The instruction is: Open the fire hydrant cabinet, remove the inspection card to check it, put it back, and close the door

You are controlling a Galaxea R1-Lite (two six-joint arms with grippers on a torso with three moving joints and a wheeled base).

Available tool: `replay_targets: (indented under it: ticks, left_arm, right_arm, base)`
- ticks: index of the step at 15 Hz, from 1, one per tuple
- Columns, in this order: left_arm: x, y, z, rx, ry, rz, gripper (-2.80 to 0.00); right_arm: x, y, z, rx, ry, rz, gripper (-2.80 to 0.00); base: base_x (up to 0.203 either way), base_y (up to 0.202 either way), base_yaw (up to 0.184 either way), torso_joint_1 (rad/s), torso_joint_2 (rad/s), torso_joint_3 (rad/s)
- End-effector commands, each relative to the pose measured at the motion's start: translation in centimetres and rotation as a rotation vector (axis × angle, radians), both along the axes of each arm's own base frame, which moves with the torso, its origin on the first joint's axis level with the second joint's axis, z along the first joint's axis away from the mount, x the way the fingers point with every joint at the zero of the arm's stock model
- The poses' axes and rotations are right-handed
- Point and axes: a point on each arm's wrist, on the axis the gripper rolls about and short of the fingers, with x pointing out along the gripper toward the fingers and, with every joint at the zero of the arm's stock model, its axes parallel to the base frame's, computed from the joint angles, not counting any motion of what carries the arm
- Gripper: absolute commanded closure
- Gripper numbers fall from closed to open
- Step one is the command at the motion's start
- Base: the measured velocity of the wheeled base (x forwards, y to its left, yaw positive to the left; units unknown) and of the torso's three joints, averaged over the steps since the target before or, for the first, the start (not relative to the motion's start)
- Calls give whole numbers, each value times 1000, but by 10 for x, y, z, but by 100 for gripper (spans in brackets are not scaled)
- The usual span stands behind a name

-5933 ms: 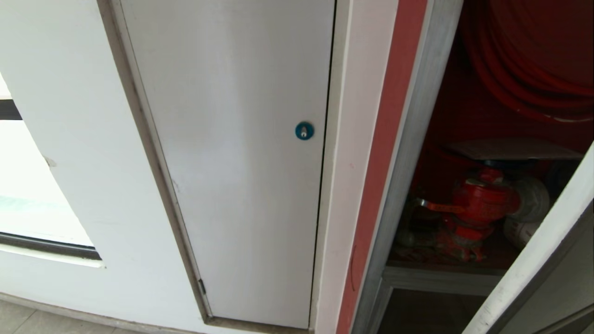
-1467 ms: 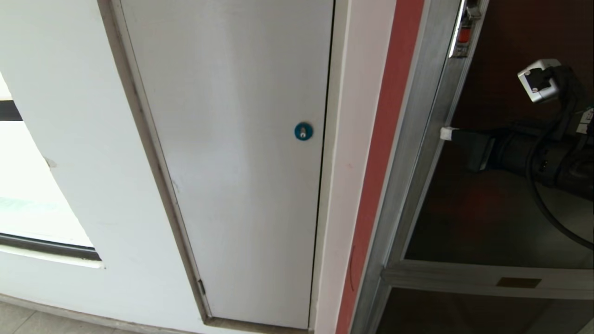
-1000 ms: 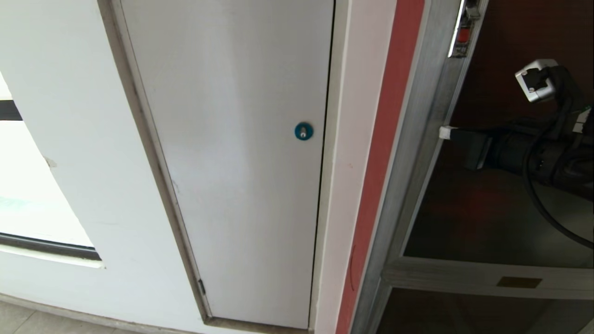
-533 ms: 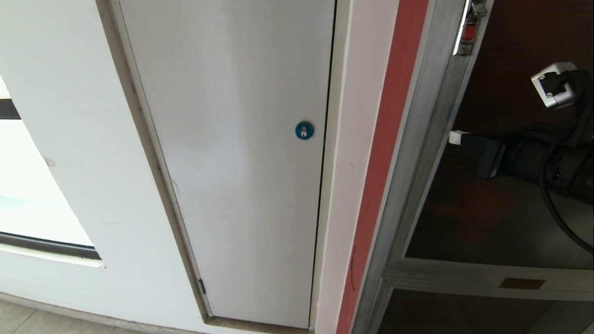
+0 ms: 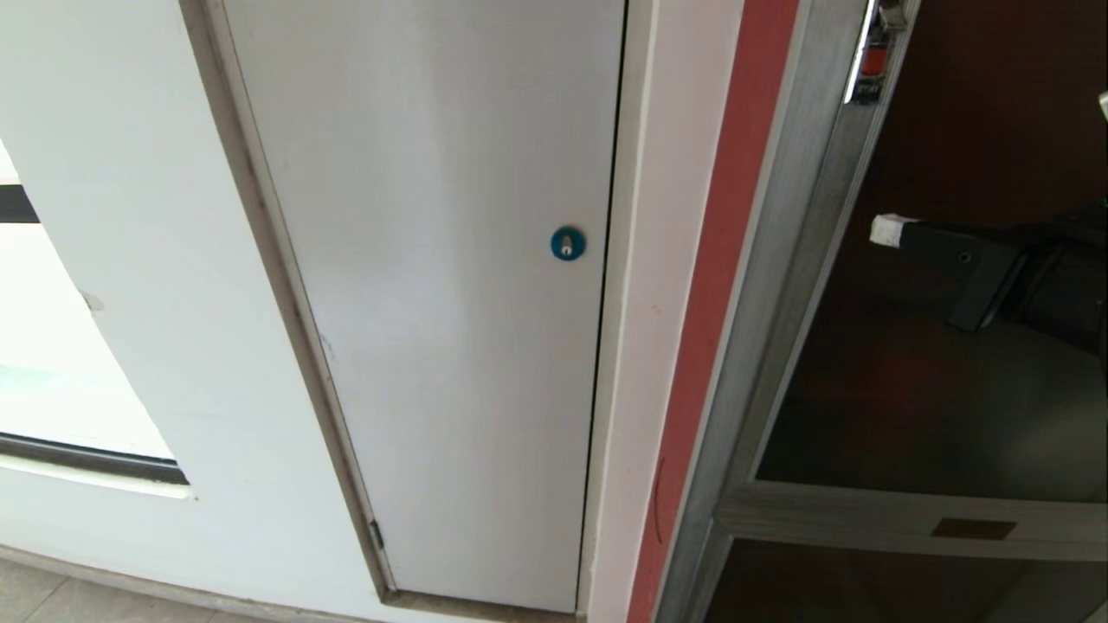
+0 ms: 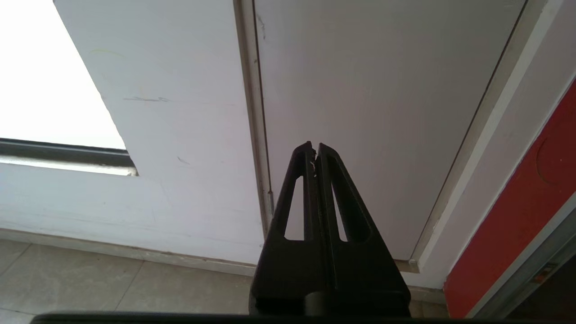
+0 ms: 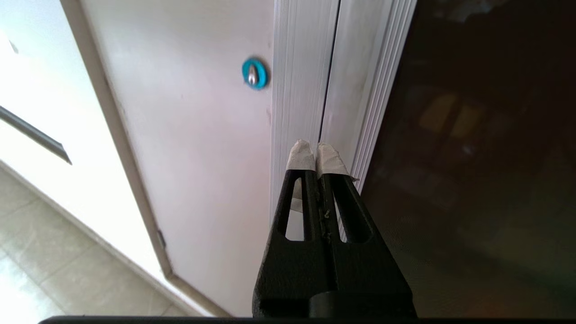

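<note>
The fire hydrant cabinet [image 5: 779, 260] is at the right, its brushed-aluminium frame beside a red strip. The door [image 5: 935, 407] is closed against that frame: dark tinted glass and a crossbar with a small brass plate [image 5: 973, 529]. My right gripper [image 5: 885, 229] reaches in level from the right, shut and empty. Its white-taped tips sit in front of the glass, just right of the door's upright edge [image 7: 346, 67]. The right wrist view shows the right gripper [image 7: 316, 153] pointing at the seam between frame and door. My left gripper [image 6: 314, 150] is shut and parked low. The inspection card is hidden.
A plain white door with a blue round lock [image 5: 567, 244] fills the middle, and the lock [image 7: 254, 74] also shows in the right wrist view. A latch [image 5: 872, 61] sits high on the cabinet's door edge. A bright window [image 5: 52, 346] is at the left, and tiled floor [image 6: 90, 283] lies below.
The door stood open several seconds ago and is now closed. Over the last second my right gripper has drawn back rightward from the door's upright edge, still shut.
</note>
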Motion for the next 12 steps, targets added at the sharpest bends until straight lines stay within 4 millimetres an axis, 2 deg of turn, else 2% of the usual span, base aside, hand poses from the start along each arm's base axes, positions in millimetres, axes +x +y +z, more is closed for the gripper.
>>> replay_targets:
  ticks: [1, 8, 12]
  left_arm:
    - [1, 0, -2, 0, 6, 0, 0]
    - [0, 0, -2, 0, 5, 0, 0]
    - [0, 0, -2, -1, 5, 0, 0]
  right_arm:
    - [-6, -1, 16, 13, -57, 3, 0]
    - [-10, -2, 86, 102, -94, 34, 0]
    - [3, 2, 116, 130, -42, 65, 0]
  base:
    - [0, 0, 0, 0, 0, 0]
    - [0, 0, 0, 0, 0, 0]
    - [0, 0, 0, 0, 0, 0]
